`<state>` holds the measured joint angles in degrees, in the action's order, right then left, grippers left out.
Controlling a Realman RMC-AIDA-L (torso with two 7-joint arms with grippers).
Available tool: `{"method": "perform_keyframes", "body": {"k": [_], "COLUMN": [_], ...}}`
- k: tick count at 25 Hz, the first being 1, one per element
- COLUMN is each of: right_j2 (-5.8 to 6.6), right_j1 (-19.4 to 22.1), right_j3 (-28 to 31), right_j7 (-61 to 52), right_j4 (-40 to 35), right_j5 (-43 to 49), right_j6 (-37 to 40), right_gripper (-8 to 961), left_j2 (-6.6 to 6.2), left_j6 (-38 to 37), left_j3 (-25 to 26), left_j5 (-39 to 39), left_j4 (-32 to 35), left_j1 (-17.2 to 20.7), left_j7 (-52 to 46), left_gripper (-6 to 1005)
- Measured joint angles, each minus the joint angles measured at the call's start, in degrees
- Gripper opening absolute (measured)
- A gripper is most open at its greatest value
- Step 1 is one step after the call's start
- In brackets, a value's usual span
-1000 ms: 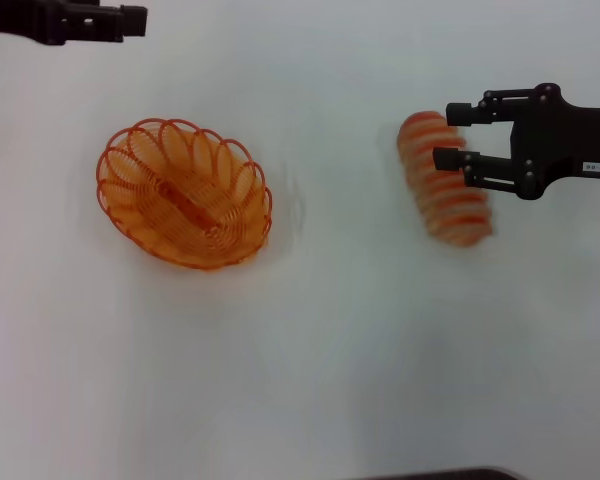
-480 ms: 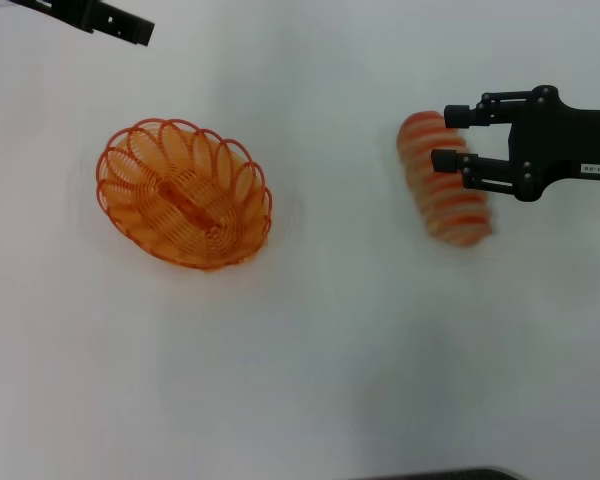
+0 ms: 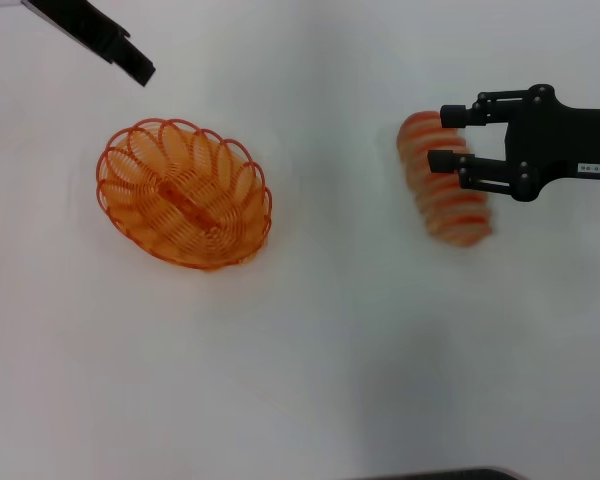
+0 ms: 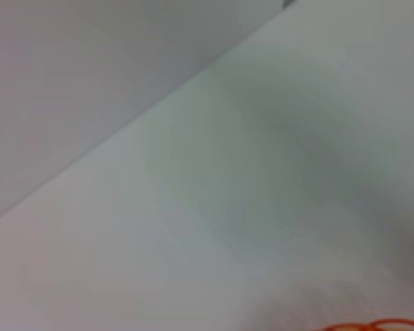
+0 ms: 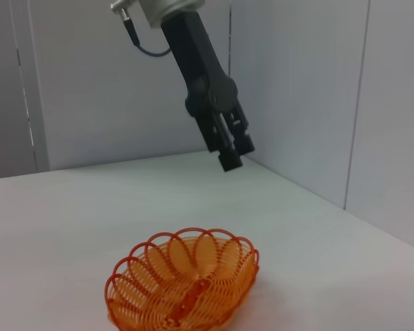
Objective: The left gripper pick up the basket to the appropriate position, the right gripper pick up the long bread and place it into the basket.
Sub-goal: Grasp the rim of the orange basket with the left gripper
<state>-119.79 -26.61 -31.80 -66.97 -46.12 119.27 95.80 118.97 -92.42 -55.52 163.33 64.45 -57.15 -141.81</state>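
The orange wire basket (image 3: 183, 193) sits upright on the white table at the left, with nothing in it; it also shows in the right wrist view (image 5: 183, 286), and a sliver of its rim (image 4: 379, 324) in the left wrist view. My left gripper (image 3: 140, 70) hangs above the table, beyond the basket's far-left rim and apart from it; in the right wrist view the left gripper (image 5: 233, 153) points down over the basket's far side. The long bread (image 3: 443, 180) lies at the right. My right gripper (image 3: 445, 138) is open, its fingers hovering above the loaf's far half.
The white table (image 3: 310, 350) runs on around both objects. Grey wall panels (image 5: 297, 89) stand behind its far edge. A dark edge (image 3: 440, 474) shows at the near side.
My left arm has swung from the top-left corner toward the basket, tilting its tip downward. The right gripper stayed almost still over the bread. Basket and bread have not moved.
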Motion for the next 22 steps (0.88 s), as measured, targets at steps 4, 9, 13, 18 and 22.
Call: {"method": "perform_keyframes", "body": {"k": [4,9,13,18,22], "right_j2": [0.0,0.0,0.0,0.11,0.07], "right_j1": [0.0,0.0,-0.1,-0.3,-0.4], "right_j3": [0.0,0.0,0.0,0.0,0.0], "right_j7": [0.0,0.0,0.0,0.2,0.2], "right_j4": [0.1,0.1,0.3,1.3,1.3], "right_j5": [0.0,0.1,0.1,0.2,0.3], "right_j6": [0.0,0.0,0.0,-0.2,-0.5], "right_gripper": [531,532,532,531,530], "left_j2": [-1.25,-2.48,-3.29,-3.2,-3.17], "left_j6": [0.6,2.5,4.8,7.5,8.9], "left_j3": [-1.2,-2.9,-6.0,-7.7,-8.3], "left_j5": [0.2,0.3,0.3,0.4,0.4], "left_j4": [-5.9,-10.2,-14.3,-16.0,-17.6], "left_j1": [-2.7,-4.5,-5.8,-6.2,-6.3], "left_j7": [0.0,-0.9,-2.7,-3.5,-3.6], "left_gripper": [667,663,676,702,723]}}
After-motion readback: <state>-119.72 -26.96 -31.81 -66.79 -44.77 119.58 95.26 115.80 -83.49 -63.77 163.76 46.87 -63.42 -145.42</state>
